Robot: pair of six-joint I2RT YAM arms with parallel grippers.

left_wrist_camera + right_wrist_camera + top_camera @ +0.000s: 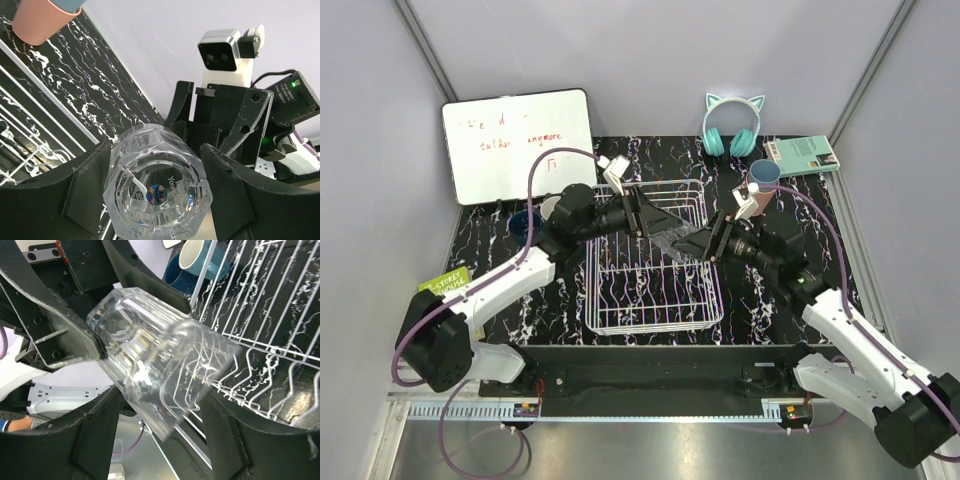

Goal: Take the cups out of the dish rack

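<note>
Top view: we see the glass [678,240] held above the rack [650,325] on the counter [485,240], between both arms.

Left wrist view: the left fingers [80,195] clamp its base.

Right wrist view: the right fingers [100,435] clamp its open end.

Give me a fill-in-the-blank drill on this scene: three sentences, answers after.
1. The left gripper and right gripper both hold one clear ___ above the dish rack.
2. The pink cup stands ___ (inside/outside) the dish rack.
3. The whiteboard carries writing in ___ ink.
Missing words: glass; outside; red.
</note>
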